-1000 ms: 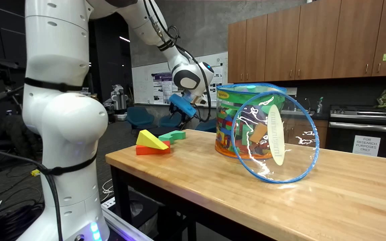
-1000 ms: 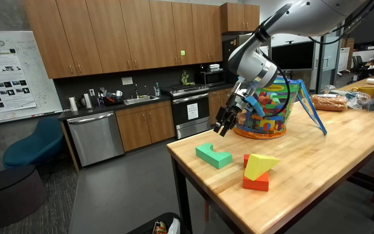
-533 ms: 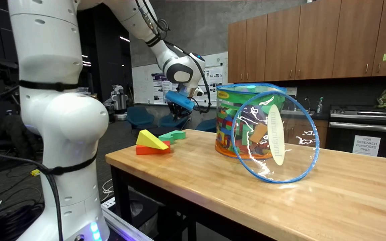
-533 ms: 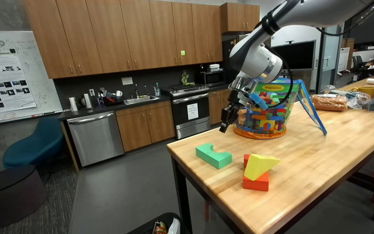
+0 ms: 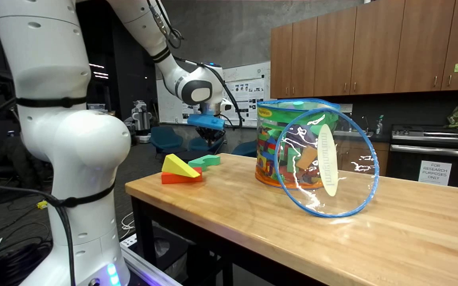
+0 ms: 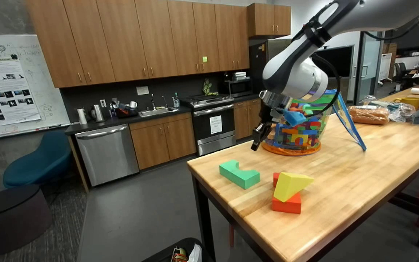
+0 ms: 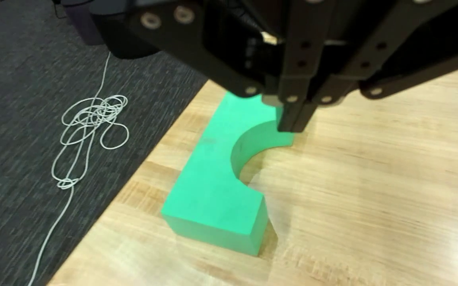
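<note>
My gripper [image 7: 292, 126] comes in from the top of the wrist view, its fingertips pressed together with nothing between them. In that view they overlap the far end of a green block [image 7: 209, 178] with a half-round notch. An exterior view shows the gripper [image 6: 255, 145] hanging above the table, apart from the green block [image 6: 239, 177], which lies flat by the corner. A yellow wedge [image 6: 290, 186] rests tilted on a red block [image 6: 286, 206]. Close behind the gripper stands a clear bin [image 6: 300, 136] of colored blocks. The bin's far side is hidden.
The bin's round clear lid [image 5: 326, 214] with a blue rim leans against it on the wooden table [image 5: 292, 238]. Wrapped bread [image 6: 367, 114] and plastic bags lie farther along. A blue attachment [image 5: 206, 121] and a looping cable hang on the wrist.
The jaws have gone from open to shut. The arm has swung back, and the gripper has turned from slanted to pointing more nearly down. The blocks, bin and lid have stayed put.
</note>
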{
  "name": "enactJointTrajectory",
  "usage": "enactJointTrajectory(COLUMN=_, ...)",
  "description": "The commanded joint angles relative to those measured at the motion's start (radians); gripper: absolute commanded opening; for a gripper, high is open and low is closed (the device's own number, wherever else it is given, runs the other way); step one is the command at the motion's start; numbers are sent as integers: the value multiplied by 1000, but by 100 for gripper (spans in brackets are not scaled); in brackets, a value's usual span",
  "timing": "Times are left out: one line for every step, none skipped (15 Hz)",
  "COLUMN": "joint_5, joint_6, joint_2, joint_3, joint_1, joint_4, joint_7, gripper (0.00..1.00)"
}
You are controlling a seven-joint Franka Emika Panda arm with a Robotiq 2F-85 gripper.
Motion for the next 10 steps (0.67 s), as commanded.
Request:
enactJointTrajectory(joint_5=-220, joint_6=68, joint_2=-99, joint_3=16, joint_1=4, joint_4=-100, joint_7=171, gripper=0)
enactJointTrajectory(joint_5=-310, joint_6=50, joint_2=-119, joint_3=21, joint_1=-3, joint_4=-111, joint_7=233, gripper=0)
enactJointTrajectory(joint_5=-391, joint_6=26, joint_2=-134, joint_3=25, joint_1=-7, joint_4=-117, joint_7=288, gripper=0)
enactJointTrajectory(joint_5=-466, joint_6=2, joint_2=-150, joint_3=31, joint_1=-13, joint_4=-122, joint_7=342, gripper=0)
enactJointTrajectory(joint_5=-507, joint_6=-68, joint_2=-164, joint_3=29, joint_1=-6, joint_4=-114, joint_7=370, gripper=0)
enactJointTrajectory(joint_5=-541, joint_6=-93, joint_2=-175, joint_3=31, joint_1=1, joint_4=-115, joint_7=397, gripper=0)
enactJointTrajectory(joint_5=-550, joint_6=-154, joint_2=-182, joint_3=31, joint_1=16, joint_4=-106, joint_7=405, gripper=0)
enactJointTrajectory(joint_5=-548, joint_6=-189, joint_2=-188, joint_3=30, joint_1=29, joint_4=-103, joint_7=403, gripper=0)
enactJointTrajectory(joint_5=-525, joint_6=-220, joint_2=-192, joint_3=25, joint_1=48, joint_4=-100, joint_7=385, gripper=0)
enactJointTrajectory(joint_5=-504, joint_6=-243, joint_2=-192, joint_3=20, joint_1=65, joint_4=-98, joint_7=368, gripper=0)
